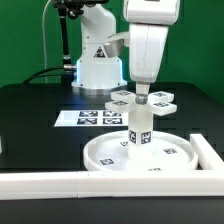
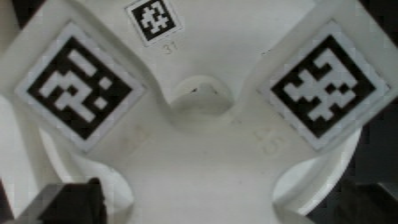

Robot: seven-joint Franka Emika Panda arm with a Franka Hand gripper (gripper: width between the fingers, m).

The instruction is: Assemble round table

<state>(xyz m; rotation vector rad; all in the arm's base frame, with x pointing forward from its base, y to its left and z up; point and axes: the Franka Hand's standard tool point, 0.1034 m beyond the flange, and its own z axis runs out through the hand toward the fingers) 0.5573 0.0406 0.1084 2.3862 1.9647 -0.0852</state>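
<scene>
While the pincer (image 1: 141, 96) hangs open and empty, the post (image 1: 138, 130) stands just beneath it.

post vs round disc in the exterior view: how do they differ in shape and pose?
The cylinder post stands upright, taller than it is wide; the round disc lies flat and is wide and low, with a raised rim. The post stands in the middle of the disc, under the gripper, while the disc rests on the black table. Both are white and carry small black-and-white square tags.
</scene>
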